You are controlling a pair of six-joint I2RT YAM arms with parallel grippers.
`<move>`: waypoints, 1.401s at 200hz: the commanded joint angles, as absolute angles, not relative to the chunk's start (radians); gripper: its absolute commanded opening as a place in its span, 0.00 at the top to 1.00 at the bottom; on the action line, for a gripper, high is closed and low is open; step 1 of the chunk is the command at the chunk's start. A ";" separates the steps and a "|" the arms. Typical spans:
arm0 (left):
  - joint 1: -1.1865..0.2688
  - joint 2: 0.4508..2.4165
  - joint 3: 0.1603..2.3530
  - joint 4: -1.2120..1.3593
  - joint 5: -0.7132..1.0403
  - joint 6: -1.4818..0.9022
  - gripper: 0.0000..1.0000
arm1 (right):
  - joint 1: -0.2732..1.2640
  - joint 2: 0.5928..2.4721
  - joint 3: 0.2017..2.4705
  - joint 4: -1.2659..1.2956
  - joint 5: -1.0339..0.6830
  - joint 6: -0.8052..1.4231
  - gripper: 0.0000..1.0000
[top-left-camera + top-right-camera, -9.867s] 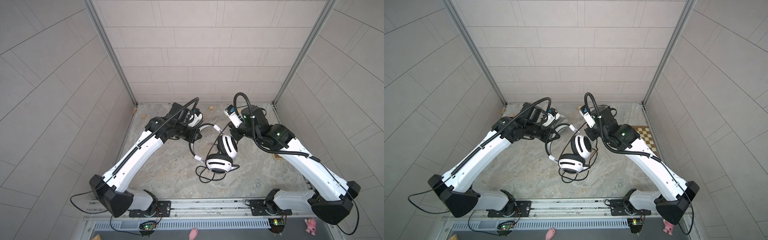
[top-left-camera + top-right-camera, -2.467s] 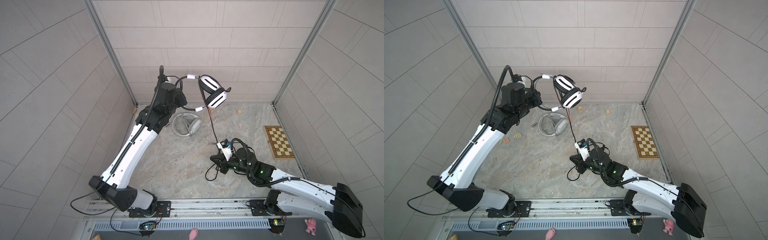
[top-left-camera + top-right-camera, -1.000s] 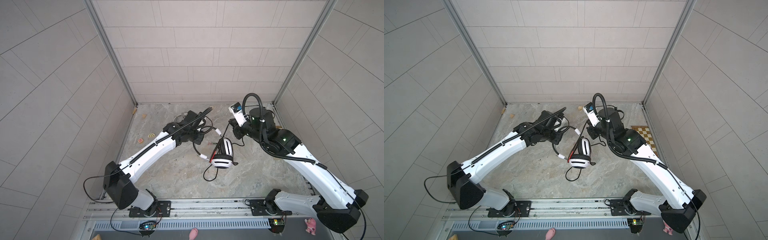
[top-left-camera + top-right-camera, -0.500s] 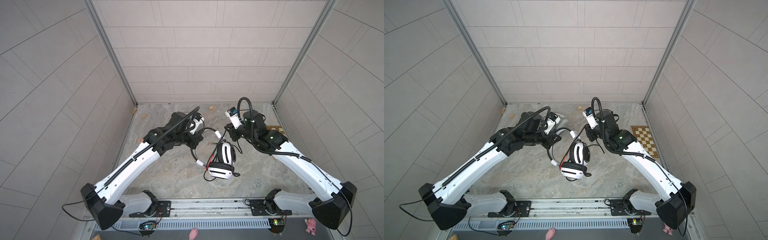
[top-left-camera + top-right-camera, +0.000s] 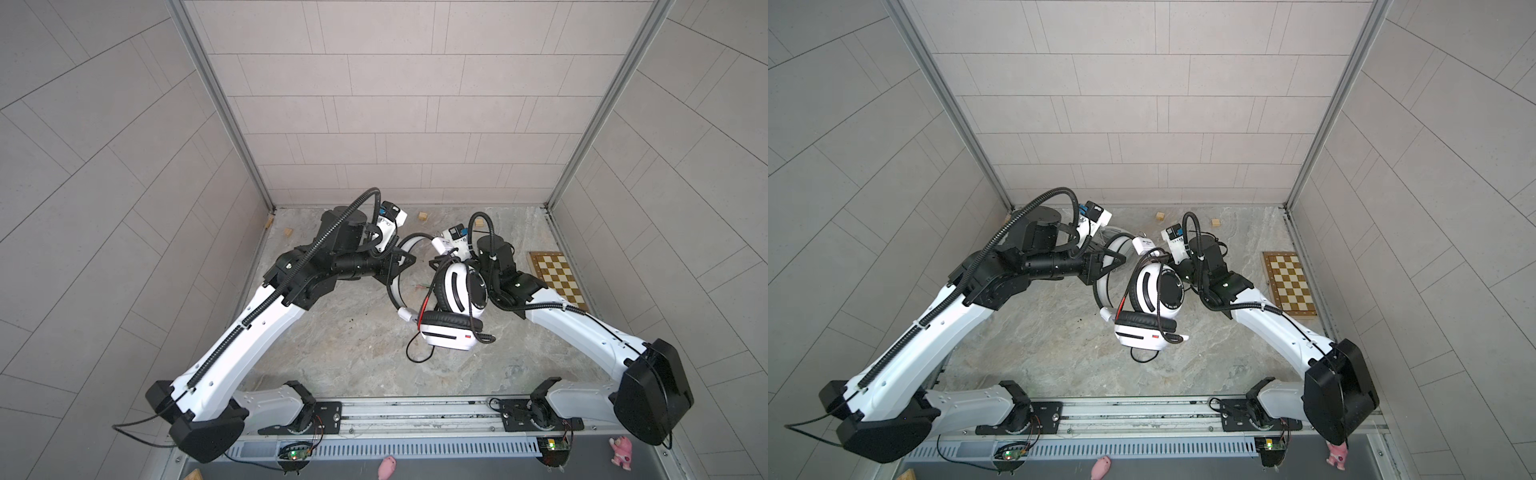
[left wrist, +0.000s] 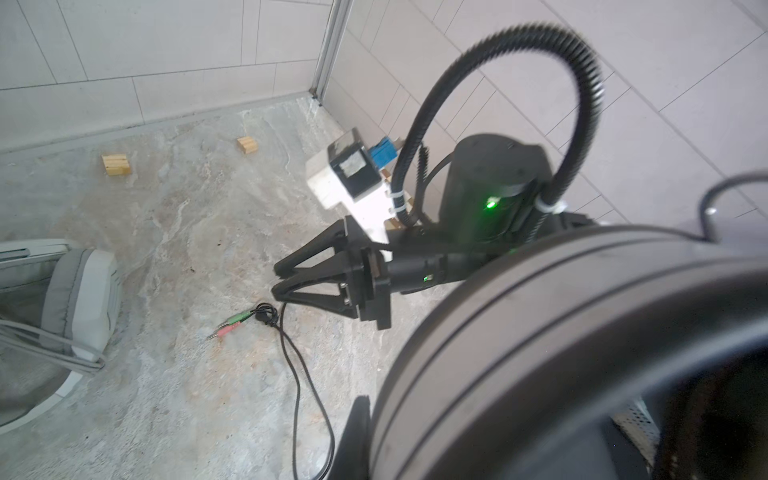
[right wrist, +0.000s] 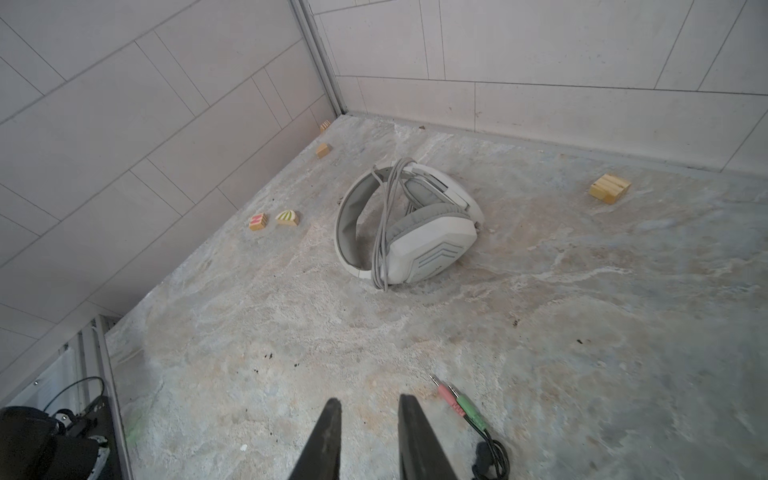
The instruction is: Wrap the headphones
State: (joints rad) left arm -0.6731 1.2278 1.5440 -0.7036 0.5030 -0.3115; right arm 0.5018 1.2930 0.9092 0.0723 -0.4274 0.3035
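progress?
– 1 of 2: white headset point(image 7: 432, 245) lies wrapped on the floor point(image 7: 249, 332). your left gripper point(image 5: 405, 261) clamps the black-and-white headset point(image 5: 453, 291) aloft; right gripper point(image 7: 368, 401) slightly parted, empty; plugs point(image 7: 455, 401) trail loose.

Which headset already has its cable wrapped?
The all-white headset on the floor: its grey cable loops around band and earcup. The black-and-white headset has its black cable trailing loose.

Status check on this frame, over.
Left gripper shut on black-and-white headset band. Right gripper jaws apart, empty, near the cable plugs. White headset already wrapped, on the floor. Wooden blocks well aside.
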 commanded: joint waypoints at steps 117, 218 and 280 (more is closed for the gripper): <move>-0.500 1.265 1.743 -0.397 0.724 -0.713 1.00 | 0.514 1.412 0.785 0.478 -0.521 0.455 0.80; -0.352 1.355 1.789 -0.535 0.218 -0.764 1.00 | 0.684 1.252 0.691 0.192 -0.349 0.308 0.96; -0.318 1.476 1.768 -0.451 -0.146 -0.763 1.00 | 0.881 1.004 0.647 -0.153 -0.045 0.170 0.96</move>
